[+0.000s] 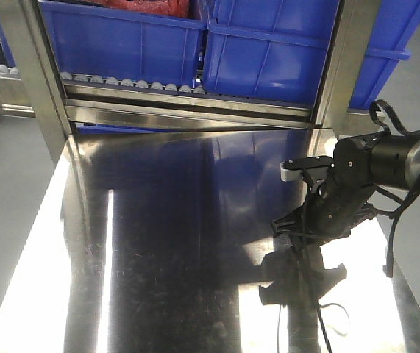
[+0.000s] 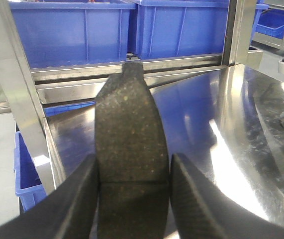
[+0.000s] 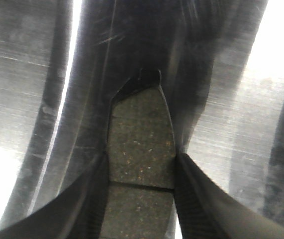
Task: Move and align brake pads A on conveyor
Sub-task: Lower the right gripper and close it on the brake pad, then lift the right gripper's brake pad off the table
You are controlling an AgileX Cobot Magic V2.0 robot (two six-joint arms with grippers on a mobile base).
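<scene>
In the left wrist view a dark grey brake pad [image 2: 129, 129] with a centre groove sticks out forward, clamped between the two black fingers of my left gripper [image 2: 134, 186], above the steel table's left edge. The right wrist view shows a second brake pad [image 3: 141, 142] pinched in my right gripper [image 3: 141, 186], close over the shiny table top. From the front view, my right gripper [image 1: 296, 228] points down at the right half of the steel table [image 1: 165, 243]; its pad is hard to make out there. The left gripper is outside the front view. The conveyor is in view behind the table.
Blue plastic bins [image 1: 268, 51] sit on a roller rack [image 1: 136, 82] behind the table, framed by steel posts [image 1: 29, 66]. Another blue bin [image 2: 25, 174] stands low beside the table's left edge. Cables hang from the right arm [image 1: 386, 158].
</scene>
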